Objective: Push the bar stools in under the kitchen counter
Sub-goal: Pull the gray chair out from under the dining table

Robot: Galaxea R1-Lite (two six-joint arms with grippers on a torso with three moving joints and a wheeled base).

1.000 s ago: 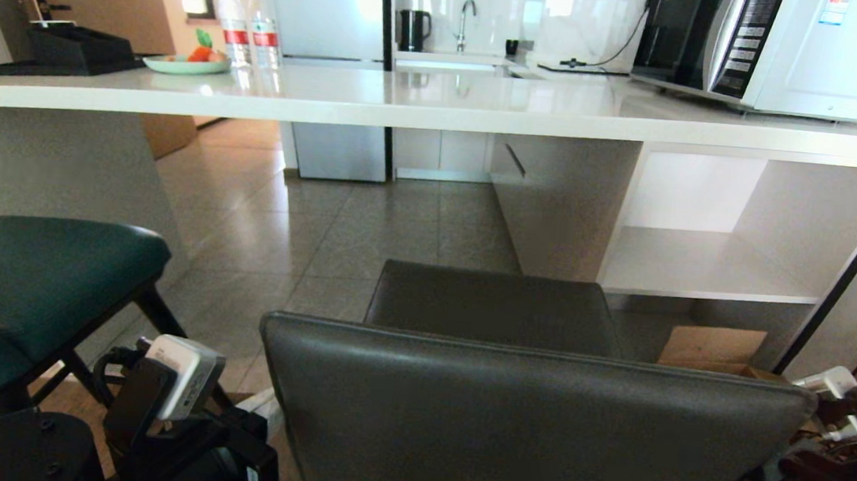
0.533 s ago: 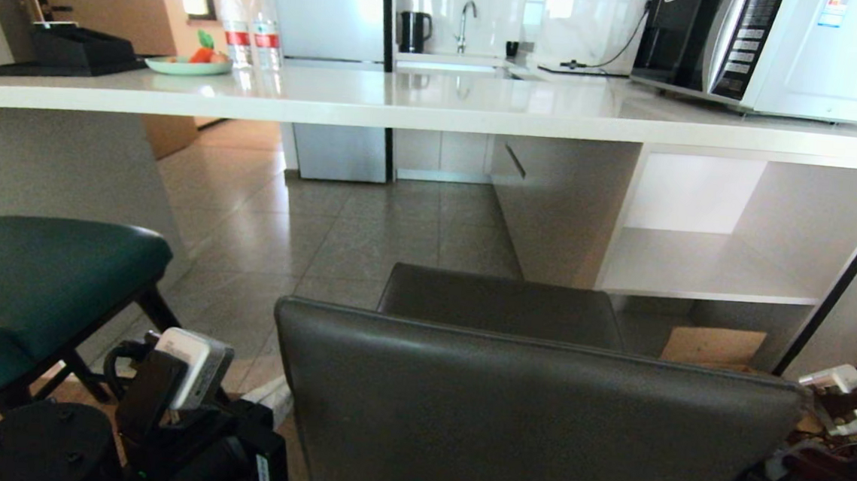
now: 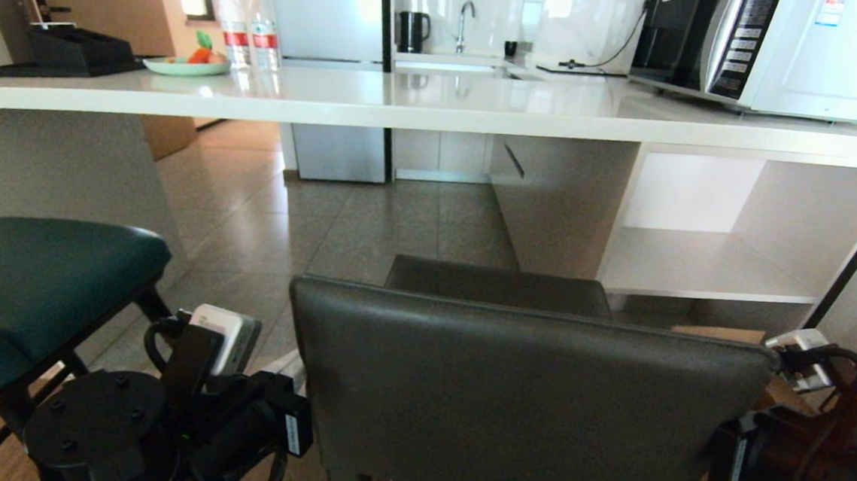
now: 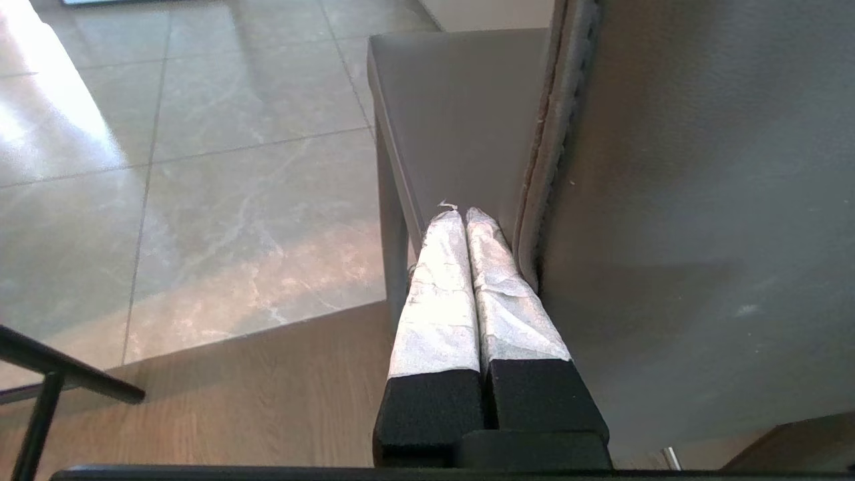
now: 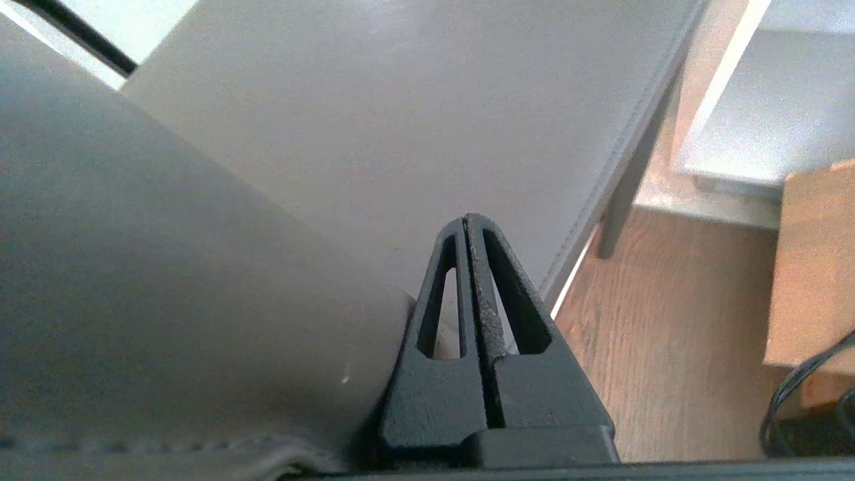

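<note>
The dark grey stool (image 3: 523, 398) fills the lower middle of the head view, its rectangular back toward the camera and its seat pointing at the white tabletop (image 3: 438, 109) that spans the upper frame. The teal stool (image 3: 25, 295) stands at lower left, beside the slanted side panel (image 3: 49, 161). The left tool (image 4: 465, 212), fingers pressed together on nothing, lies against the back's piped left edge. The right tool (image 5: 465, 218), likewise closed and empty, touches the back's right edge, above the seat.
</note>
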